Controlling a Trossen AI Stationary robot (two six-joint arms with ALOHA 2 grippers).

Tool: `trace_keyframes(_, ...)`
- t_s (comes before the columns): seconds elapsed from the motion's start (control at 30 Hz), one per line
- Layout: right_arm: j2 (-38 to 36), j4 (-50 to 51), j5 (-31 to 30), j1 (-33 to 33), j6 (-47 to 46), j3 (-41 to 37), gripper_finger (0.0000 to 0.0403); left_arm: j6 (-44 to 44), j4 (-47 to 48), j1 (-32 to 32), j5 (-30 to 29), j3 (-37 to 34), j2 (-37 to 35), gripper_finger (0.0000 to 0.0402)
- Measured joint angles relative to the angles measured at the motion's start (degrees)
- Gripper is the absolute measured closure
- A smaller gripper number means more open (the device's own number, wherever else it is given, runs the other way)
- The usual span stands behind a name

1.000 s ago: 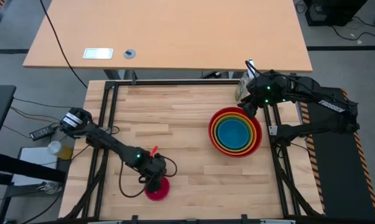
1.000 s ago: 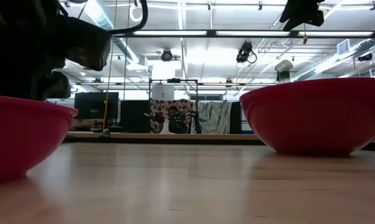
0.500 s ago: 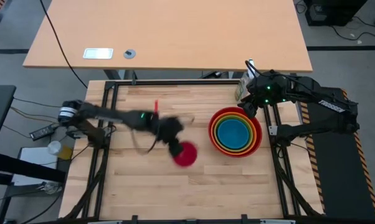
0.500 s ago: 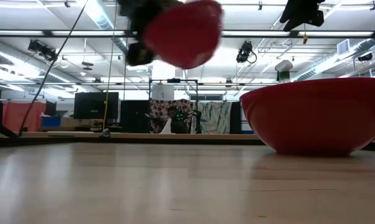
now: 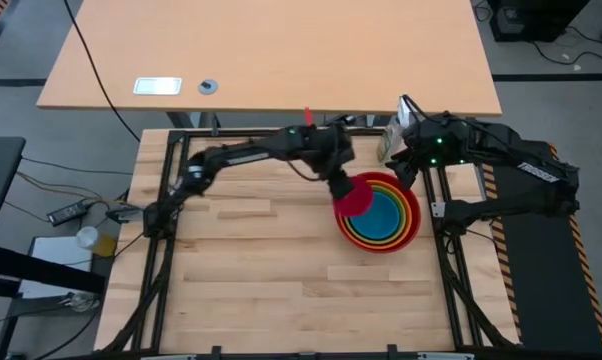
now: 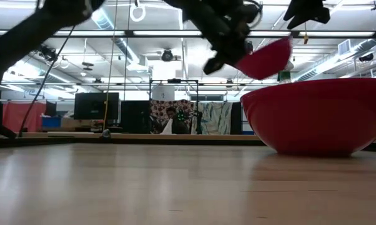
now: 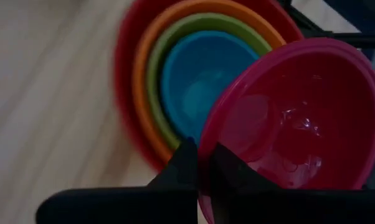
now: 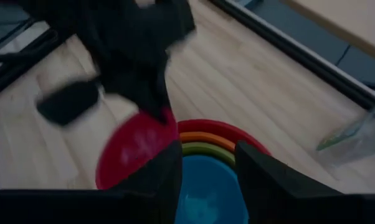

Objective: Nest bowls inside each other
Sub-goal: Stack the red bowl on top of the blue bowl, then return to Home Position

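Four bowls sit nested at the table's right: red (image 5: pixel 409 232) outermost, then orange (image 7: pixel 151 56), green (image 7: pixel 169 50) and blue (image 5: pixel 384 213) innermost. The smallest, magenta-pink bowl (image 5: pixel 359 197) hangs tilted in the air above the stack's left rim, and my left gripper (image 5: pixel 339 183) is shut on it. In the low view the pink bowl (image 6: pixel 266 59) floats above the red bowl (image 6: pixel 319 115). My right gripper (image 8: pixel 206 168) waits open, raised beyond the stack's far right side, with nothing between its fingers. My left gripper grips the pink bowl's rim (image 7: pixel 203 167) on the side nearest the arm, one finger (image 7: pixel 186 163) outside the wall and one (image 7: pixel 231 169) inside. The fingers slant down from the table's left. The bowl is lifted clear and tilted, its opening turned up toward the wrist.
A clear packet (image 5: pixel 389 143) stands at the table's far right corner, next to my right arm. Black frame rails (image 5: pixel 281 131) run along the table's edges. Bare wood (image 5: pixel 261 270) stretches over the left and near parts of the table.
My left gripper has lifted the pink bowl off the near part of the table and swept it up and toward the far right, ending over the stack's left rim. The bowl has tipped from upright to tilted.
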State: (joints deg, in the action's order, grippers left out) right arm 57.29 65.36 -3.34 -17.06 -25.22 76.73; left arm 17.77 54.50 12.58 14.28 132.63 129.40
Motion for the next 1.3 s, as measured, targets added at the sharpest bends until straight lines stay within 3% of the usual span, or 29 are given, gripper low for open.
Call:
trace_keyframes(0.1, -1.26, -0.04, -1.38, 0.0, -0.84, 0.0, 0.0248, 1.16, -4.65, -0.81, 1.64, 1.89, 4.47, 0.0378)
trace_keyframes(0.23, -2.26, 0.0, -1.79, 0.0, -1.83, 0.0, 0.0248, 1.58, -10.98, -1.98, 2.45, 0.33, 6.02, 0.0309)
trace_keyframes(0.4, -2.61, 1.45, -1.84, 0.0, -2.19, 0.0, 0.0248, -1.14, -7.3, -2.06, 2.73, 0.4, 4.73, 0.0202)
trace_keyframes(0.5, -3.0, 1.03, -2.76, 0.0, -2.24, 0.0, 0.0248, -5.8, -2.5, -1.84, -0.52, 0.4, 2.52, 0.0172)
trace_keyframes(0.7, -7.44, -4.06, -4.71, 0.0, -2.58, -2.35, 0.0248, -14.97, -0.77, -3.74, -5.98, 0.4, -2.18, 0.0192)
trace_keyframes(0.97, -17.68, -15.65, -1.31, 0.66, -10.32, -18.54, 0.0248, -19.54, -2.7, -7.68, -6.78, -3.6, -3.11, 0.0248)
trace_keyframes(1.13, -24.97, -30.1, -1.18, 2.25, -12.51, -27.39, 0.0248, -17.26, -15.54, -10.9, -7.68, -18.81, -9.63, 0.0271)
trace_keyframes(1.3, -30.61, -39.18, -1.47, 2.84, -12.72, -34.88, 0.0251, -12.11, -29.94, -11.87, -13.64, -38.59, -24.12, 0.0285)
